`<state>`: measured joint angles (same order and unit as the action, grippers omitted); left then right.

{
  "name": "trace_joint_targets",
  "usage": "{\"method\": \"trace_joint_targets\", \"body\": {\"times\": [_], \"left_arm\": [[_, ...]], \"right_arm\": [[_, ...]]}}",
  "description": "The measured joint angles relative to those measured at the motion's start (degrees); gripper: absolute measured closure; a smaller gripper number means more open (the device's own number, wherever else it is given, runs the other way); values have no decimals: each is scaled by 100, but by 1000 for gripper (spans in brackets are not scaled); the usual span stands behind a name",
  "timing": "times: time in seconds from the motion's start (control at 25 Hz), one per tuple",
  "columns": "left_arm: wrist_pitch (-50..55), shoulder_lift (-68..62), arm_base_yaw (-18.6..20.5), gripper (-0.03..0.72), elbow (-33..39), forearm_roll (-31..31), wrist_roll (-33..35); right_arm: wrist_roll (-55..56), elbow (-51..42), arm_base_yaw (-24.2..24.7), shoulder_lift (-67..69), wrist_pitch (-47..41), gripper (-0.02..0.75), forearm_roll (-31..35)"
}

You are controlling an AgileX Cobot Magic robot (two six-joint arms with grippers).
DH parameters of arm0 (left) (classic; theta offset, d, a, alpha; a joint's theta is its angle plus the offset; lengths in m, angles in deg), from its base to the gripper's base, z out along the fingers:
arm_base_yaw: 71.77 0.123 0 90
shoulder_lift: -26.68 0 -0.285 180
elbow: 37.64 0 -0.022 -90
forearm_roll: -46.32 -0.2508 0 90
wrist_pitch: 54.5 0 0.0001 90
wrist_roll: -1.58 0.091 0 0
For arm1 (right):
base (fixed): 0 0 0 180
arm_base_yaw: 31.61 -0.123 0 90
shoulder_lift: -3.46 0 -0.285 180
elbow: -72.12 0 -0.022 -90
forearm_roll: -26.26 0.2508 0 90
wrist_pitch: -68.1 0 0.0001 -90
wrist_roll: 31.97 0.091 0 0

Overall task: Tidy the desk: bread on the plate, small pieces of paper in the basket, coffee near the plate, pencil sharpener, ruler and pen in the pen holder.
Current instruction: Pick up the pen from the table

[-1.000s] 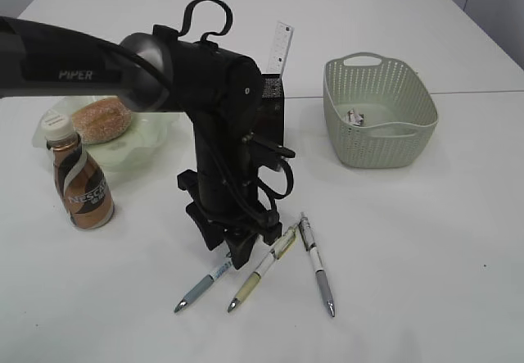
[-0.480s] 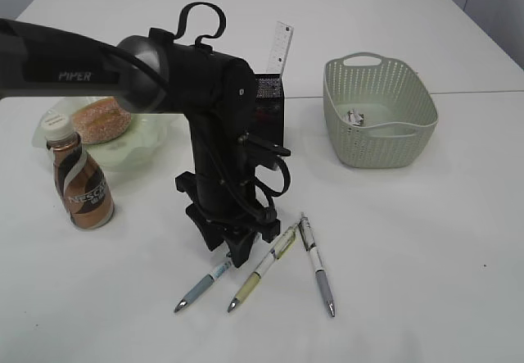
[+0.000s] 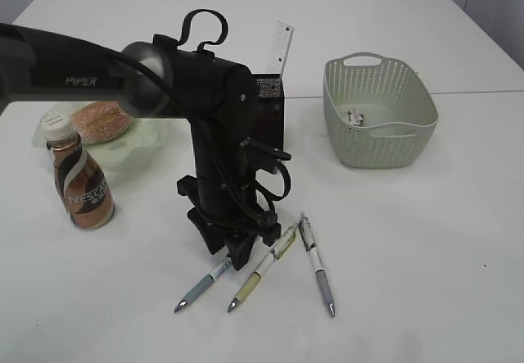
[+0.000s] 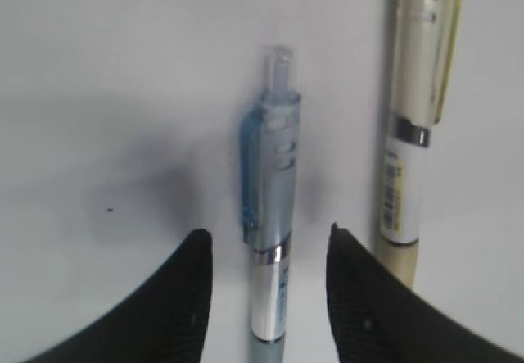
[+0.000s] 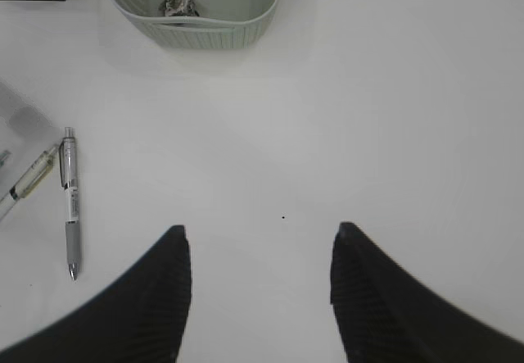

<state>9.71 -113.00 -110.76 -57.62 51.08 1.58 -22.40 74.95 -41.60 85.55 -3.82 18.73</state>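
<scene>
My left gripper (image 4: 266, 297) is down on the desk (image 3: 426, 240) just in front of the pen holder (image 3: 268, 101), its fingers (image 4: 176, 306) spread either side of the blue pen (image 4: 270, 248) with a gap on each side, not pinching it. That pen lies flat on the desk, and the cream pen (image 4: 413, 133) lies just beside it, outside my right-hand finger. My right gripper (image 5: 258, 297) hangs with jaws apart over bare desk in front of the basket (image 5: 196, 19), holding nothing. A grey pen (image 5: 70, 207) lies on the desk near that basket, beside the cream one. The ruler (image 3: 279, 49) stands in the pen holder, sticking up out of it. Left of the pen holder, the bread (image 3: 97, 121) sits on the plate (image 3: 147, 138), and the coffee (image 3: 79, 183) stands upright just in front of the plate. Small pieces of paper (image 5: 178, 2) lie in the basket.
</scene>
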Motion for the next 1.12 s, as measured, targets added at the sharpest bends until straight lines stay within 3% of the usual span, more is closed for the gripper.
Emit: {"method": "trace_joint_targets", "body": {"times": [0.44,0.72,1.12], "left_arm": [[0,-113,0,381,0,30,0],[0,-115,0,602,0,67,0],[-39,-52,0,612,0,198,0]], "right_arm": [[0,0,0,0,0,333,-4],[0,0,0,0,0,332,-27],[0,0,0,0,0,332,-64]]}}
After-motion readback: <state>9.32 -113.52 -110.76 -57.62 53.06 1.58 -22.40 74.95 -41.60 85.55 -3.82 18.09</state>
